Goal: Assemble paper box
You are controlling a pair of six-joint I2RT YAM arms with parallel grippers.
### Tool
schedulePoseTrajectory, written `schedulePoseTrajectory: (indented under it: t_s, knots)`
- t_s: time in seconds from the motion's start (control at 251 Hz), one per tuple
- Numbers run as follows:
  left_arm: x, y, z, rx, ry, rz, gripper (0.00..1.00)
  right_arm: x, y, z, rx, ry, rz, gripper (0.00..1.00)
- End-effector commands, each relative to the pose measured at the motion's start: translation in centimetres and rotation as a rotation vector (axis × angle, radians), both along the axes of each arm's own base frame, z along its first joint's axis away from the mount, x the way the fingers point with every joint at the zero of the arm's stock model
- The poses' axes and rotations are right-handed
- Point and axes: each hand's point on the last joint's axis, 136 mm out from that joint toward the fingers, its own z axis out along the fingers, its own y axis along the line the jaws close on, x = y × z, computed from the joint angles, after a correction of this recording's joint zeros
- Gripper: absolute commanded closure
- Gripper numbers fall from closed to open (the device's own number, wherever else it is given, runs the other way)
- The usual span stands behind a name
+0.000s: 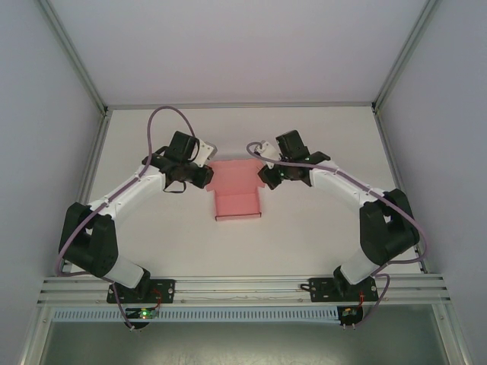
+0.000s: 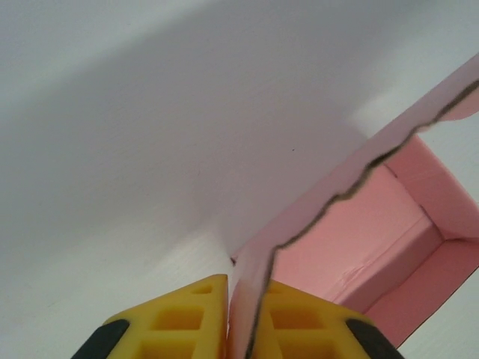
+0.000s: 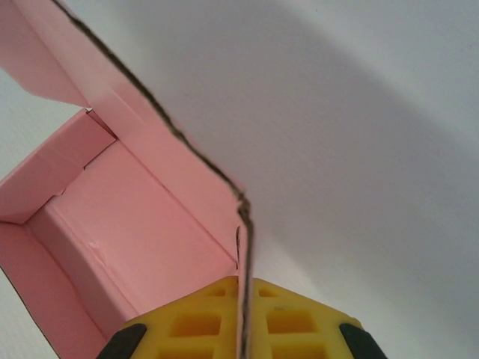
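Left gripper [image 2: 241, 303]: yellow fingers [image 2: 187, 318] clamped together on a thin wall of the paper box [image 2: 374, 224], with the open pink interior to their right.
Right gripper [image 3: 241, 299]: fingers pinching the opposite wall, with the interior to their left.
Paper box: lying open on the white table [image 1: 319, 228], directly between both sets of fingers.

Bright, soft, even light; faint shadows on the table [image 1: 304, 236]; wrist views slightly blurred up close.
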Motion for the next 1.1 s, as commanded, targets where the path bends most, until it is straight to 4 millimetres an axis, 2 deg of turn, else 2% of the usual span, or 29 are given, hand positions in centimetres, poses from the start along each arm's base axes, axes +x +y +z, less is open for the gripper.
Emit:
schedulePoseTrajectory:
  t_s: [0.0, 0.02, 0.136, 0.259, 0.351, 0.463, 0.706, 0.762, 0.906, 1.097]
  knots:
    - [-0.2, -0.7, 0.6, -0.022, -0.002, 0.016, 0.98, 0.0, 0.8, 1.5, 0.042, -0.040, -0.044, 0.96]
    - [-0.1, -0.6, 0.7, -0.022, -0.001, 0.031, 1.00, 0.0, 0.7, 1.5, 0.039, -0.042, -0.055, 0.96]
    - [0.4, -0.4, 1.5, -0.043, -0.002, 0.145, 1.00, 0.5, 0.0, 1.8, 0.000, -0.081, -0.189, 0.98]
    - [1.4, 0.1, 2.2, -0.039, -0.026, 0.348, 1.00, 0.8, 0.0, 3.0, 0.018, -0.155, -0.363, 0.99]
    - [1.7, -1.2, 3.0, -0.080, -0.049, 0.404, 1.00, 1.3, -0.4, 4.1, 0.049, -0.214, -0.536, 0.97]
    - [2.0, -2.4, 3.9, -0.156, -0.075, 0.468, 1.00, 1.7, 0.7, 4.8, 0.230, -0.190, -0.653, 0.99]
    - [3.3, -3.0, 4.8, -0.271, -0.128, 0.580, 1.00, 1.9, 4.0, 6.2, 0.570, -0.132, -0.702, 1.00]
    - [3.6, -3.3, 5.3, -0.305, -0.161, 0.577, 1.00, 2.0, 4.1, 6.2, 0.614, -0.128, -0.727, 1.00]
    - [4.0, -3.9, 5.7, -0.311, -0.230, 0.526, 1.00, 2.5, 4.1, 6.0, 0.616, -0.148, -0.736, 1.00]
    - [3.7, -3.3, 4.0, -0.252, -0.254, 0.500, 1.00, 3.0, 2.9, 5.0, 0.548, -0.207, -0.775, 1.00]
